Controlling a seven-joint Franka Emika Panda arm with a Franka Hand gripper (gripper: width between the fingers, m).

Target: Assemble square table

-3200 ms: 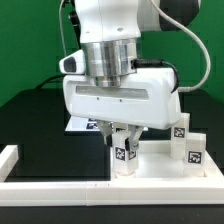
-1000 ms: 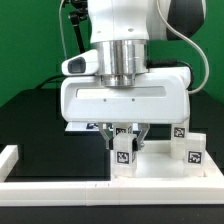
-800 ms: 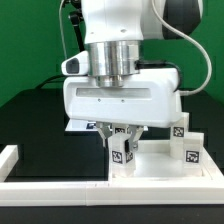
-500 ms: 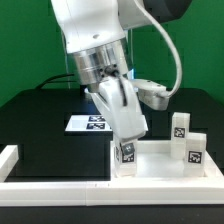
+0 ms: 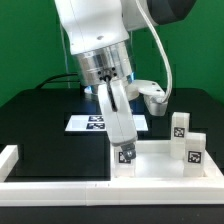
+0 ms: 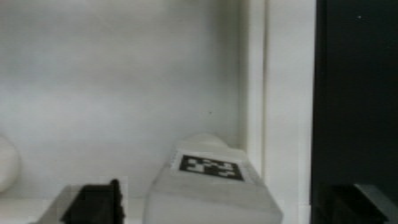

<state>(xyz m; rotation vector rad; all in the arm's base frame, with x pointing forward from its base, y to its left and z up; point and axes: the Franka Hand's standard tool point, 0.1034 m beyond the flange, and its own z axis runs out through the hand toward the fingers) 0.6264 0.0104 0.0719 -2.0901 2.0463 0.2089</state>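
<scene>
The white square table panel (image 5: 160, 166) lies at the exterior view's right front. One tagged white leg (image 5: 126, 157) stands upright on its near left corner. My gripper (image 5: 125, 149) reaches down over this leg, turned edge-on to the camera. In the wrist view the leg (image 6: 214, 172) stands on the panel (image 6: 107, 90) between my dark fingers (image 6: 93, 203), with a gap on each side. The gripper (image 6: 222, 206) is open around it. Two more tagged legs (image 5: 180, 125) (image 5: 194, 150) stand at the panel's right side.
The marker board (image 5: 97, 122) lies on the black table behind the panel. A long white rail (image 5: 90, 190) runs along the front, with a raised end (image 5: 9, 157) at the exterior view's left. The arm's cable and a green backdrop are behind.
My wrist has turned, so the wide white hand body now faces sideways. The leg stays upright on the panel corner.
</scene>
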